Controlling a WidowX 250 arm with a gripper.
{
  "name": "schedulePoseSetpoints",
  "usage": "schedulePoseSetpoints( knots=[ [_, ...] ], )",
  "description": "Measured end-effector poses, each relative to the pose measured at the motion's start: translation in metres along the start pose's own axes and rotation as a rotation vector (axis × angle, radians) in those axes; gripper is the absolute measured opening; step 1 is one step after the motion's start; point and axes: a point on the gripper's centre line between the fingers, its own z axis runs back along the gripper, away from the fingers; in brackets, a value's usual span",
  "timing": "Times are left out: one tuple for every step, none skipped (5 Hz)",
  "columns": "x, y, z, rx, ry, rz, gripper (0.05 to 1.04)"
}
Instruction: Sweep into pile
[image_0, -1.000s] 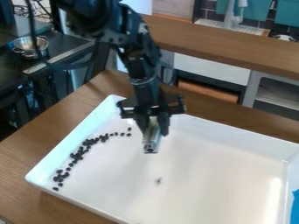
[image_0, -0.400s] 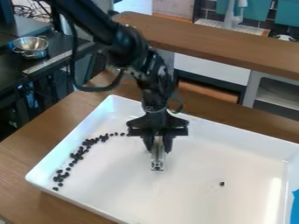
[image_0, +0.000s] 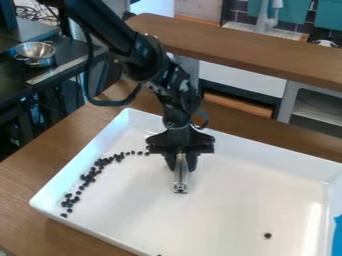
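See a steel pot (image_0: 35, 52) at the far left, upright on a black counter (image_0: 13, 70). Next find the brown table (image_0: 60, 131) and, flat on top of it, the big white tray (image_0: 73, 170). Inside the tray, along its left wall, note the main lot of black bits (image_0: 99, 163): strung out in a curved line from the near left corner up toward the gripper (image_0: 182, 166), thicker in places, thin and single toward the right end. Trace a black cable (image_0: 110, 103) looping beside the arm (image_0: 150, 57), just beyond the tray's far left corner. At the near edge of the view, just right of the line's end, spot one bit (image_0: 159, 255) mostly cut off. Follow the arm down from the top left to the gripper, hanging over the tray, left of its middle. Read the gripper as closed on a metal bar (image_0: 180, 182), pinched between its two fingers, with the square end pointing down and toward the near side. Whether touching the tray floor, cannot tell. Behind, see a wooden ledge (image_0: 247, 55) running off to the right. In the tray's near right part, see one bit (image_0: 268, 235) alone, well apart from the line. At the right edge, glimpse a blue patch (image_0: 338, 240) against the tray.
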Motion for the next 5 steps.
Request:
schedulePoseSetpoints(
  knots=[
    [0.003,0.016,-0.001,-0.008,-0.012,0.002,0.381],
    [0.01,0.041,-0.001,-0.003,-0.04,0.055,0.381],
    [0.018,0.074,0.002,0.027,-0.044,0.191,0.381],
    [0.015,0.097,0.005,0.073,-0.014,0.313,0.381],
    [0.001,0.105,0.01,0.11,0.004,0.34,0.381]
  ],
)
